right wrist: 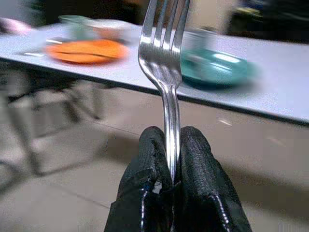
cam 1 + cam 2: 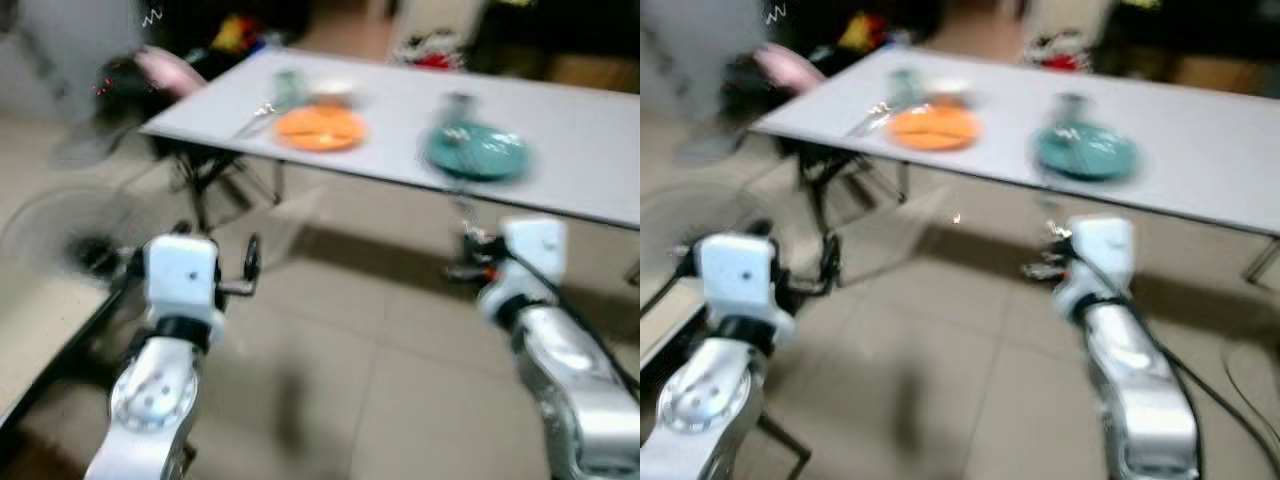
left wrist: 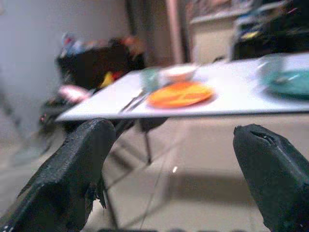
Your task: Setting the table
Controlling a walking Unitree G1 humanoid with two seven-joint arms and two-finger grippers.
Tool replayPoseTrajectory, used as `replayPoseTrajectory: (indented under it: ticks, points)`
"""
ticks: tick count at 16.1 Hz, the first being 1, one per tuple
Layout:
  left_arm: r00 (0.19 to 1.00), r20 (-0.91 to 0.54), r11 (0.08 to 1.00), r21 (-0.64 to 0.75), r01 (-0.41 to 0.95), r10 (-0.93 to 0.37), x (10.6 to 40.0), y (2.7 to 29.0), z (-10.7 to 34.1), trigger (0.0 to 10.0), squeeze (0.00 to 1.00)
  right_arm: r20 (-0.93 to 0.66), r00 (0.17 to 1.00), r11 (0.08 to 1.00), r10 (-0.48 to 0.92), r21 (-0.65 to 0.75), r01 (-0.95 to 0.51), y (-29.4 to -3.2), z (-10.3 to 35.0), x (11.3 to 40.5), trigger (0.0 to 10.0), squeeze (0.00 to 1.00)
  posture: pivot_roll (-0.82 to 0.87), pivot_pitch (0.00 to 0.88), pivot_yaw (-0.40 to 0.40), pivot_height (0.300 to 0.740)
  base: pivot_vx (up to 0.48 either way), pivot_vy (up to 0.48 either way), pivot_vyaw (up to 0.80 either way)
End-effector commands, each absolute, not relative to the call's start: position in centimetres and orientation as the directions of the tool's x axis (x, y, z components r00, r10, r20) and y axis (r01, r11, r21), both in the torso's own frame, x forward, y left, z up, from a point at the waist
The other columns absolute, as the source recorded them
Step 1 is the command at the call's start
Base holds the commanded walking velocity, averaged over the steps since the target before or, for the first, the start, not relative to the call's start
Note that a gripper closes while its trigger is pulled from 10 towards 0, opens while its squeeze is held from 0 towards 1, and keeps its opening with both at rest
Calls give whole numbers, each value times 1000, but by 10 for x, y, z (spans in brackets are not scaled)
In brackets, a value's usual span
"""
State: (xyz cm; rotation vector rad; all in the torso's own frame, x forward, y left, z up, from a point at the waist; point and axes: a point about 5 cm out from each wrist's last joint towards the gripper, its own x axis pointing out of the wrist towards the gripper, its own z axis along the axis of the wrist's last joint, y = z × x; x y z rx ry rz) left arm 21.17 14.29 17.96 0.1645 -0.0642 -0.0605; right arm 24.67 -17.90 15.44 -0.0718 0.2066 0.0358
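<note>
Both arms up front, w/ tiled floor [image 2: 330,380] under them. Grey surface [image 2: 580,150] stands beyond, blurred. On it: teal plate [image 2: 478,152] toward the right, orange plate [image 2: 320,129] toward the left, a bowl [image 3: 178,72] and cup [image 3: 150,78] just behind the orange one. Left hand [image 3: 174,159] released, fingers wide apart, nothing btwn them. Right hand [image 1: 173,159] clenched on fork [image 1: 164,53] handle, tines upright, short of the surface edge.

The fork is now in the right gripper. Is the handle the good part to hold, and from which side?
Yes. The right gripper pinches the fork on its narrow handle, from the handle end, one finger on each flat face, with the tines free and pointing up.
</note>
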Motion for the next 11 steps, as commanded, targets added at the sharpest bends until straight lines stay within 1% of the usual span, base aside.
replayPoseTrajectory:
  ticks: [1,2,3,5,8,11]
  points:
    - [997,51,984,171,52,-62,212,149,177,10000,0,-206,978,997,39,-56,-52,-172,158,253,10000,0,-32,0,23,740,0,0,-781]
    - [997,46,985,166,54,-62,212,150,176,10000,0,-213,977,996,30,-80,-48,-174,157,256,10000,0,-41,0,32,740,0,0,0]
    - [998,36,985,163,53,-59,211,150,173,10000,0,-214,976,995,31,-91,-51,-175,158,260,10000,0,-43,0,32,740,292,0,0]
    - [998,26,987,152,46,-50,210,153,170,10000,0,-196,979,994,46,-84,-64,-175,162,263,10000,0,-44,0,31,740,317,0,0]
    - [999,25,987,155,43,-48,210,155,169,10000,0,-210,977,994,37,-92,-57,-178,163,269,10000,0,-43,0,32,740,339,0,0]
    - [998,27,986,161,53,-58,212,157,168,10000,0,-215,976,994,44,-85,-63,-176,163,271,10000,0,-43,0,34,740,338,0,0]
